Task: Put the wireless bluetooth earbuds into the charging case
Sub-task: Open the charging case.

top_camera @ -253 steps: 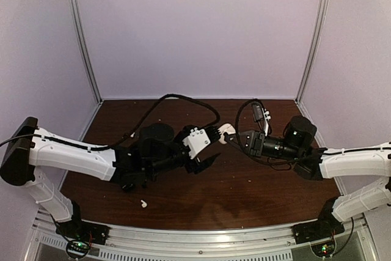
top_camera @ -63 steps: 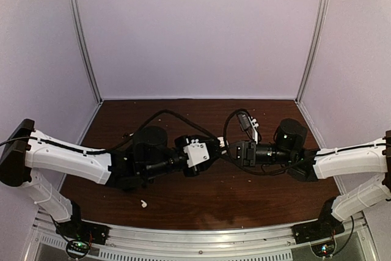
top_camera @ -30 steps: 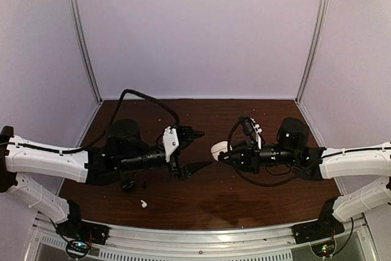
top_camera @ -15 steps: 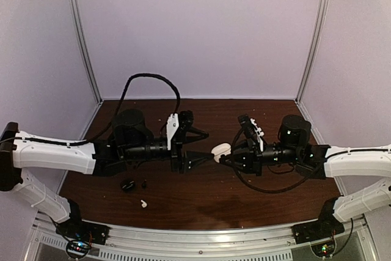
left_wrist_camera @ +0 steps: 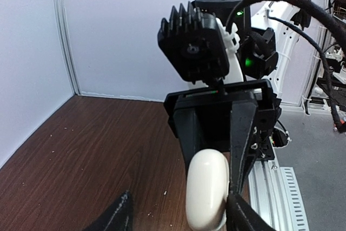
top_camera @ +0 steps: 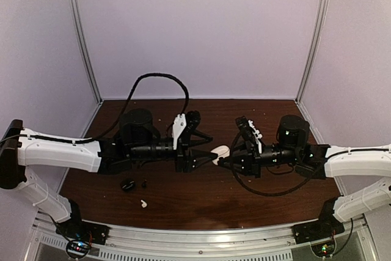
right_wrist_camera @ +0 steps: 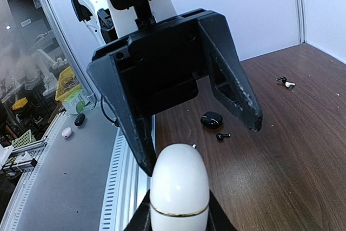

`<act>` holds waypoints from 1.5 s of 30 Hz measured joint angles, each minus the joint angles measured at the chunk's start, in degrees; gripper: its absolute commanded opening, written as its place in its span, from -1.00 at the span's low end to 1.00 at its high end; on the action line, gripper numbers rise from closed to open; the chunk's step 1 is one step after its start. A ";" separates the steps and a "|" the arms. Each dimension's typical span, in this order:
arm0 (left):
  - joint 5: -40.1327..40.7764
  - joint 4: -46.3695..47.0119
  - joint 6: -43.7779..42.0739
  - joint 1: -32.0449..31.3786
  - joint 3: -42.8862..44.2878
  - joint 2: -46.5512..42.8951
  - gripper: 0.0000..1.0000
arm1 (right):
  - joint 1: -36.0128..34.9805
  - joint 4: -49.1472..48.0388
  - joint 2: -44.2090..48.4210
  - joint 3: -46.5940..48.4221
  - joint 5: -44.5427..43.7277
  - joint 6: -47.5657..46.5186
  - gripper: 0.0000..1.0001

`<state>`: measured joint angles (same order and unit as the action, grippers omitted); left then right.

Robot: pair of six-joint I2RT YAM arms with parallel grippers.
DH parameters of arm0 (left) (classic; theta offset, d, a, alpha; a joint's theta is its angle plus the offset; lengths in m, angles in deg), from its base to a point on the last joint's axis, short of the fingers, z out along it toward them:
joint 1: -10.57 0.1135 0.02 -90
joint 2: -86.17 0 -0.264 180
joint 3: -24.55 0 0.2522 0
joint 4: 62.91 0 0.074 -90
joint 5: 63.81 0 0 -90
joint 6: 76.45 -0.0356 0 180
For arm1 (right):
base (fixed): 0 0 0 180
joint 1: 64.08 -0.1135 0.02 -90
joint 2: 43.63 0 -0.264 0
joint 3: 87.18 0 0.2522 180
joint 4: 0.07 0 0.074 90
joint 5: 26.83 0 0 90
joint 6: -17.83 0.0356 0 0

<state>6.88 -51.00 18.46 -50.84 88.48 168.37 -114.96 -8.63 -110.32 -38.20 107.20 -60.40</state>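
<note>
Lilac walls enclose a brown wooden desk (top_camera: 201,200). Right claw (top_camera: 225,155) is clenched on a closed white case (top_camera: 220,150), held above the desk centre. Left claw (top_camera: 211,149) is released, its fingers (right_wrist_camera: 232,87) spread to either side of the case's free end; contact cannot be confirmed. Near the left arm, on the desk: a black case (top_camera: 127,184), a black earbud (top_camera: 145,183) just beside it, and a white earbud (top_camera: 143,203) nearer the front edge.
</note>
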 measured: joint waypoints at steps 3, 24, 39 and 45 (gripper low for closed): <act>0.07 -0.11 0.26 0.24 0.00 -0.02 0.15 | -0.07 0.50 0.00 0.02 -0.55 -0.31 -0.81; -7.56 0.42 -0.90 2.14 -1.07 -1.49 0.25 | -1.40 3.65 0.59 1.22 -2.10 -2.71 -0.84; -9.73 -1.99 2.27 1.97 2.25 2.67 0.15 | -2.12 5.07 1.03 1.29 -2.56 -6.45 -0.89; -10.16 -2.01 3.04 1.95 2.25 2.67 0.13 | -2.73 5.95 1.77 1.27 -3.85 -8.13 -0.90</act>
<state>-3.28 -53.01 21.49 -48.90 90.73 171.03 -117.69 -2.69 -108.55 -36.93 103.35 -68.53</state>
